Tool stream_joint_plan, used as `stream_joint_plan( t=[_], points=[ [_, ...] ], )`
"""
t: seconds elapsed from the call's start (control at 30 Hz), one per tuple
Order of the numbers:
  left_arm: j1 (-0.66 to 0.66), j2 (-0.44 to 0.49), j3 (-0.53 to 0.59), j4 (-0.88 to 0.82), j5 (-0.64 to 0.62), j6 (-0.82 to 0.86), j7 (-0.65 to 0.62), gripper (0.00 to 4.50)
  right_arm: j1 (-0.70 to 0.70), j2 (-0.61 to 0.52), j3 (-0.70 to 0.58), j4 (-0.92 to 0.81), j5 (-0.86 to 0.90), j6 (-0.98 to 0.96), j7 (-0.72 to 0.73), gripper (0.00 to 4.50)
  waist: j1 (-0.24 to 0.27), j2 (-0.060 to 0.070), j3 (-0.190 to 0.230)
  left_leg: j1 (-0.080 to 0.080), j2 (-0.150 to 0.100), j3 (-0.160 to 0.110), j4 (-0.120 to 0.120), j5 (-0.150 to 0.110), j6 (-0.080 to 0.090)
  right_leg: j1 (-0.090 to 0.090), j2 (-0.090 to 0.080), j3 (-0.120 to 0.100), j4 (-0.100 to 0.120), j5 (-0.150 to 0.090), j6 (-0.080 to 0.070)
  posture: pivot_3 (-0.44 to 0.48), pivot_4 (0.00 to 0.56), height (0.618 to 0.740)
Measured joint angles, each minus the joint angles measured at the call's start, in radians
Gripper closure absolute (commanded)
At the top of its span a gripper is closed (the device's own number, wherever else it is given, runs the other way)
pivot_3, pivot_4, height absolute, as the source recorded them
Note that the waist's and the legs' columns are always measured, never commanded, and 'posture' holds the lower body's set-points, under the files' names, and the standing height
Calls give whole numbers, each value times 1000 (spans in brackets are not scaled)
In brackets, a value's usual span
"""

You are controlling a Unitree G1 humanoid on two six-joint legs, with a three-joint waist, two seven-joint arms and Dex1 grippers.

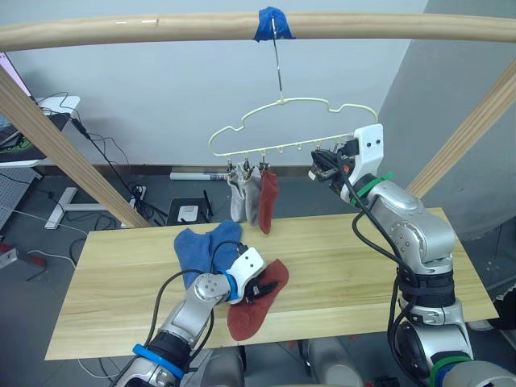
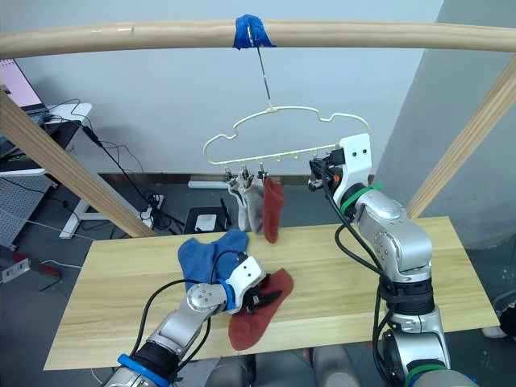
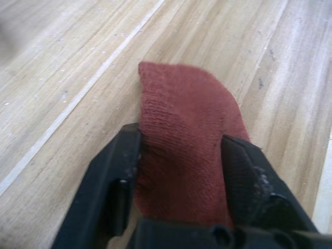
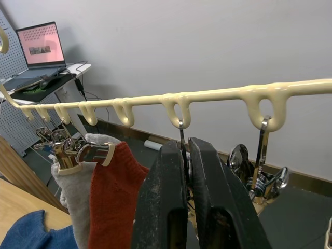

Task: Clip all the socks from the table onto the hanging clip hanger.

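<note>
I see the table (image 1: 387,266) carrying two blue socks (image 1: 205,246) and one rust-red sock (image 1: 256,302); two grey socks (image 1: 242,197) and another rust-red one (image 1: 268,201) already hang from the clip hanger (image 1: 290,129). My left gripper (image 3: 179,171) is closing its fingers around the table's red sock at one end. It's light, limp knit, so I'd hold near the cuff. My right gripper (image 4: 185,171) is pinched narrow, apparently squeezing a metal clip (image 4: 182,155).
</note>
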Motion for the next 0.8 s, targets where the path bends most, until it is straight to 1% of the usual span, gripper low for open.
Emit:
stream_joint_plan(
  t=[0.17, 0.2, 0.33, 0.43, 0.6, 0.63, 0.67, 0.73, 0.8],
  points=[
    [0, 3, 0, 1, -9, -15, -20, 3225, -2, 0, 0, 0, 0, -2, -1, 4500, -3, 0, 0, 0, 0, 0, 0, 0, 0, 0, 0, 0, 0, 0, 0, -192, 209, 740],
    [1, 3, 0, 2, -12, -21, -23, 3430, -2, 0, 0, 0, 0, -2, -1, 4500, -3, 0, 0, 0, 0, 0, 0, 0, 0, 0, 0, 0, 0, 0, 0, -190, 208, 740],
    [4, 7, 19, -14, -59, -24, -58, 4493, -2, -2, 0, 1, 0, -3, 0, 4500, -3, 0, 0, -1, 0, 0, 0, 0, 0, -1, 0, 0, 0, 0, 0, -184, 208, 740],
    [5, 21, 55, -78, -118, -25, -96, 4493, -2, -9, -1, 2, 0, -4, 4, 4500, -3, 0, 0, -1, 0, 0, 0, 0, 0, -1, 0, 0, 0, 0, 0, -180, 206, 740],
    [6, 23, 86, -154, -211, -12, -147, 4493, -11, -13, -2, 12, 1, -4, 8, 4500, -3, 0, 0, -1, 0, 0, 0, 0, 0, -1, 0, 0, 0, 0, 0, -177, 203, 740],
    [6, 24, 99, -194, -260, 10, -173, 4493, -13, -18, -4, 14, 3, -3, 13, 4500, -3, 0, 0, -1, 0, 0, 0, 0, 0, -1, 0, 0, 0, 0, 0, -175, 200, 740],
    [4, 24, 106, -214, -282, 19, -184, 4493, -14, -19, -7, 16, 4, -2, 18, 4500, -3, 0, 0, -1, 0, 0, 0, 0, 0, -1, 0, 0, 0, 0, 0, -175, 200, 740],
    [-10, 26, 127, -267, -340, 44, -215, 4493, -19, -37, -19, 22, 30, 11, 44, 4500, -2, 0, 0, -1, 0, 0, 0, 0, 0, -1, 0, 0, -1, 0, 0, -175, 200, 740],
    [-40, 33, 139, -293, -374, 56, -230, 4493, -26, -52, -40, 24, 72, 43, 74, 4500, -2, 0, 0, -1, 0, 0, 0, 0, 0, 0, 0, 0, -1, 0, 0, -172, 196, 740]
  ],
)
